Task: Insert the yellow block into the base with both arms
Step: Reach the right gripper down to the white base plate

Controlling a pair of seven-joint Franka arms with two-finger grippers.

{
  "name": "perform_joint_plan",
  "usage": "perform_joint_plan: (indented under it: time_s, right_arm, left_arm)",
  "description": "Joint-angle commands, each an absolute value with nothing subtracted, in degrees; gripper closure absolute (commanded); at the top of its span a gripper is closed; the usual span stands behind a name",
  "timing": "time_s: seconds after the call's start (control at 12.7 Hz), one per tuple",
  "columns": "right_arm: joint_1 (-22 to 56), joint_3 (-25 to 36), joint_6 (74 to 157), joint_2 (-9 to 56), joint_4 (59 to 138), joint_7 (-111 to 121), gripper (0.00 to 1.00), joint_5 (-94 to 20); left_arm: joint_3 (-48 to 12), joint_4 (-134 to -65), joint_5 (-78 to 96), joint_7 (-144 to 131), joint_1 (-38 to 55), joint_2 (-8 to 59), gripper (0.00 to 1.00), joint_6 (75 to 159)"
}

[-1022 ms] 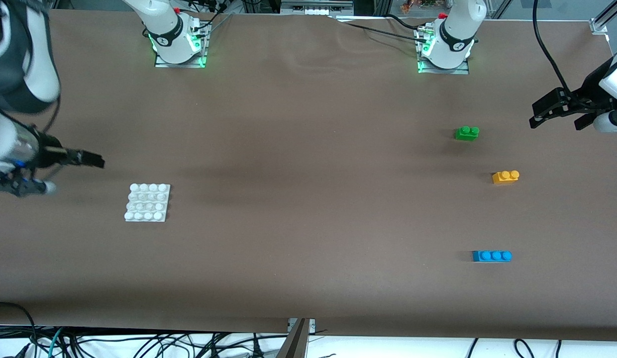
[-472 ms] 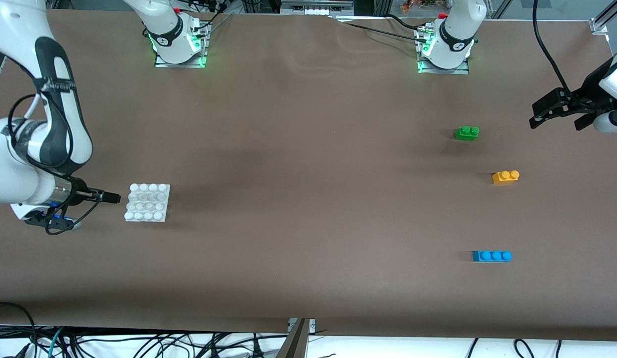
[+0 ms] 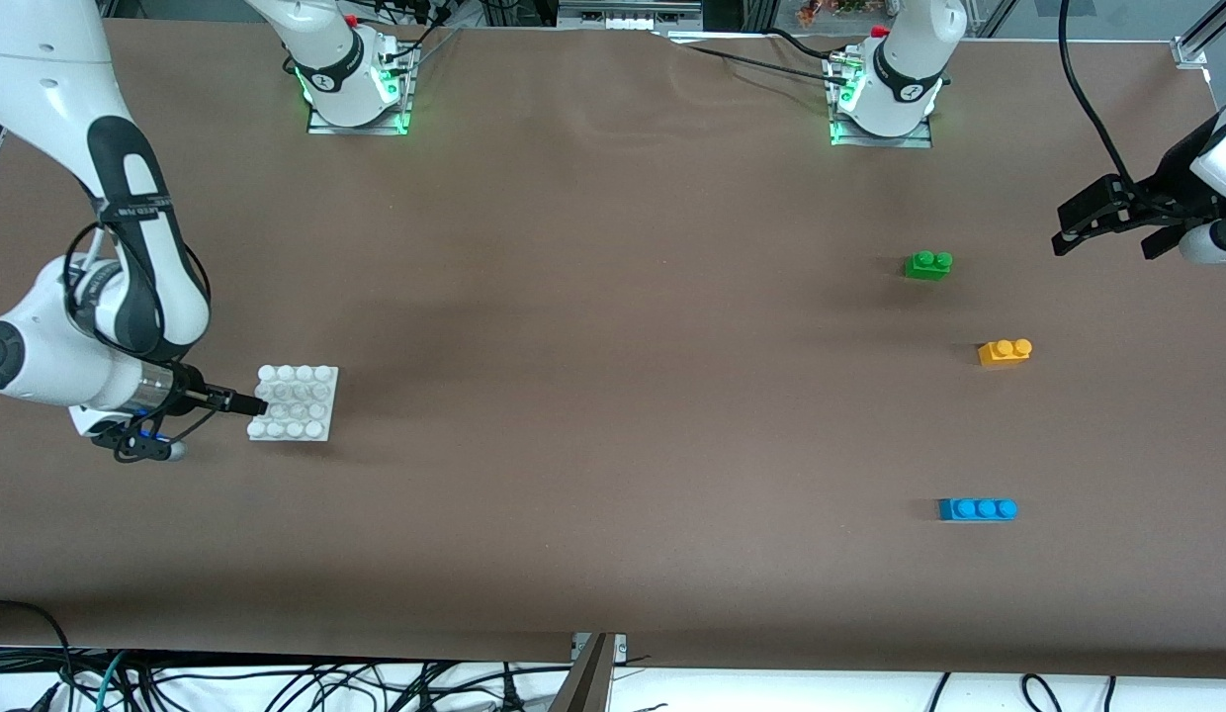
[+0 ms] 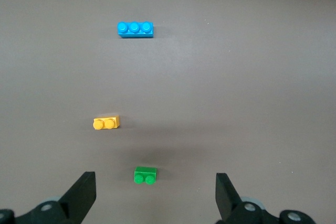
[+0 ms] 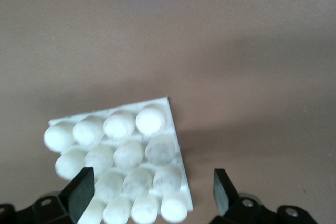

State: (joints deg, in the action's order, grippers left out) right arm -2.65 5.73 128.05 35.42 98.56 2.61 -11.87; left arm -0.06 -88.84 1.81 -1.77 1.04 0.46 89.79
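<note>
I have the right tool (image 3: 245, 404) low at the base (image 3: 294, 402), right at the plate's edge toward the right arm's end of the bench (image 3: 593, 396). In the right wrist view its fingers (image 5: 81, 188) stand wide apart with the base (image 5: 123, 161) between them, gripping nothing. The right arm folds down from its mount, forearm lying nearly level over the bench edge. The base sits flat, with bare brown surface all round it.

The left tool (image 3: 1107, 225) hangs over the bench edge at the left arm's end, waiting, spread wide and empty; its fingers (image 4: 81, 195) frame the bricks from above in the left wrist view.

The yellow block (image 3: 1005, 351) lies on the bench toward the left arm's end, studs up, well apart from the base. The green brick (image 3: 927, 264) sits farther from the front camera than it, the blue brick (image 3: 977, 508) nearer. I see open surface between all three, and a wide bare stretch between them and the base.
</note>
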Motion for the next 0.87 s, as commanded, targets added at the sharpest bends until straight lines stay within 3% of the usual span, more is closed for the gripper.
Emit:
perform_joint_plan:
  time_s: [0.0, 0.79]
  right_arm:
    - [-3.16, 5.36, 129.29, 35.68, 98.88, 3.78, 0.0, -13.18]
    - [-4.3, 5.27, 124.64, 37.88, 99.05, 7.11, 0.0, -17.4]
  left_arm:
    - [0.09, -87.36, 1.23, -2.02, 1.49, 1.14, 0.0, 89.03]
    - [0.09, -87.36, 1.23, -2.11, 1.58, 1.23, 0.0, 88.95]
